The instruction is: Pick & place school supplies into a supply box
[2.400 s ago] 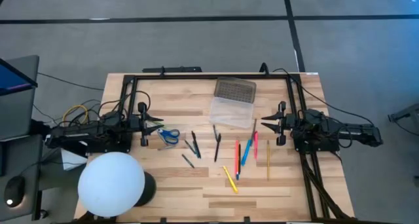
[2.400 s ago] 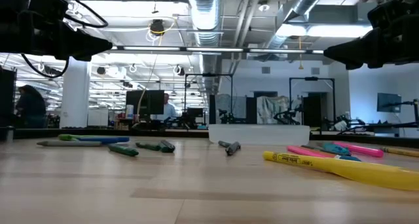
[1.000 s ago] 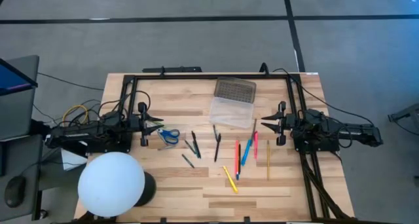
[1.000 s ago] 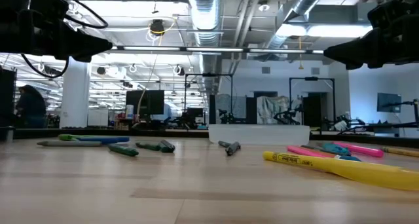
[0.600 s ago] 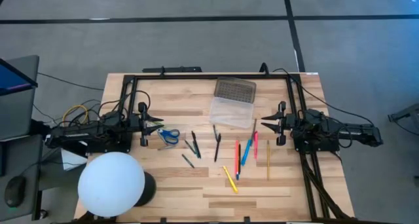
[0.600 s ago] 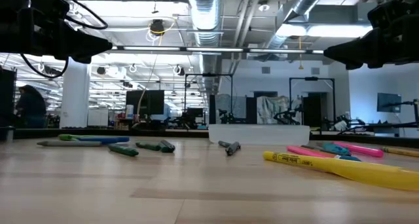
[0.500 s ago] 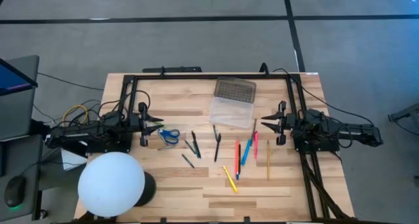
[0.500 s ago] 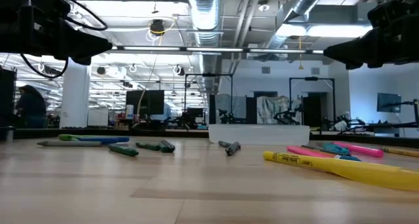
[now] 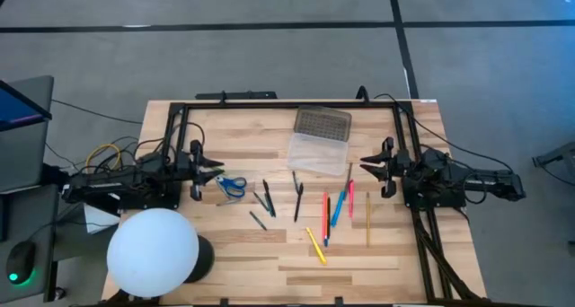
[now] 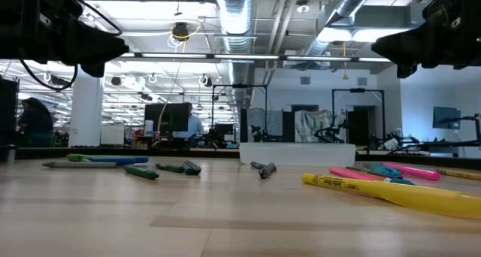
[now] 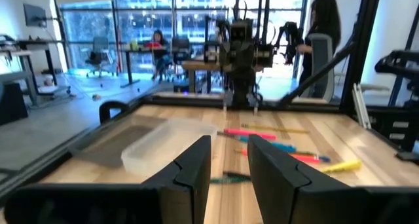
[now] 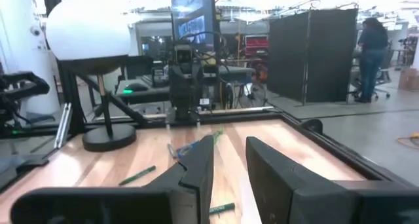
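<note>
The school supplies lie flat and scattered at mid-table: blue-handled scissors (image 9: 231,187), dark pens (image 9: 268,197), red, blue and pink pens (image 9: 338,208), a wooden pencil (image 9: 367,219) and a yellow marker (image 9: 315,245). The supply box (image 9: 317,153) rests on its base toward the far edge. Its dotted lid (image 9: 322,123) lies open behind it. My left gripper (image 9: 214,171) hovers level at the table's left, beside the scissors, open and holding nothing (image 11: 229,168). My right gripper (image 9: 364,163) hovers level at the table's right, also open and holding nothing (image 12: 229,165).
A white globe lamp (image 9: 153,251) stands at the near left corner. A black frame (image 9: 287,105) runs along the far edge and down both sides. Bare wood lies along the near edge (image 9: 296,280). People show in the room beyond the table.
Both grippers have stayed in place, but each has rolled a little about its own pointing line and tipped its fingers slightly upward. The supplies and the box have not moved.
</note>
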Motion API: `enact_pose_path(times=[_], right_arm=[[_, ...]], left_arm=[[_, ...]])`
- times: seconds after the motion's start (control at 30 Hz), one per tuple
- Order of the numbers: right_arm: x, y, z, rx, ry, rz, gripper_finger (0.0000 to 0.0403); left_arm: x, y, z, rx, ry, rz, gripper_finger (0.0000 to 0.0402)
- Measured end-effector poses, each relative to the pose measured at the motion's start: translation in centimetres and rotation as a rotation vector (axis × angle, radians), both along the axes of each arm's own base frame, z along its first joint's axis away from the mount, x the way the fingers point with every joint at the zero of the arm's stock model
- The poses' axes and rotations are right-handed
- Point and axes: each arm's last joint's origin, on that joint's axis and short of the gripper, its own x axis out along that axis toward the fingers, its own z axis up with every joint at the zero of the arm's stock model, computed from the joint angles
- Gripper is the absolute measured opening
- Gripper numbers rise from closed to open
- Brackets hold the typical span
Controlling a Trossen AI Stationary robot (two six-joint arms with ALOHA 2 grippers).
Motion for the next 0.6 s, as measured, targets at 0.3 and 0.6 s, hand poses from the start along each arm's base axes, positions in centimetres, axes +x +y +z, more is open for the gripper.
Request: enact_pose_path(times=[0.3, 0.6], right_arm=[[-0.11, -0.01, 0.79, -0.008, -0.081, -0.001, 0.0085], [-0.07, 0.02, 0.58, -0.006, -0.058, 0.003, 0.0085]], left_arm=[[0.01, -0.01, -0.07, -0.076, 0.0, -0.009, 0.0096], [-0.03, 0.29, -0.2, -0.035, 0.015, 0.098, 0.0096]])
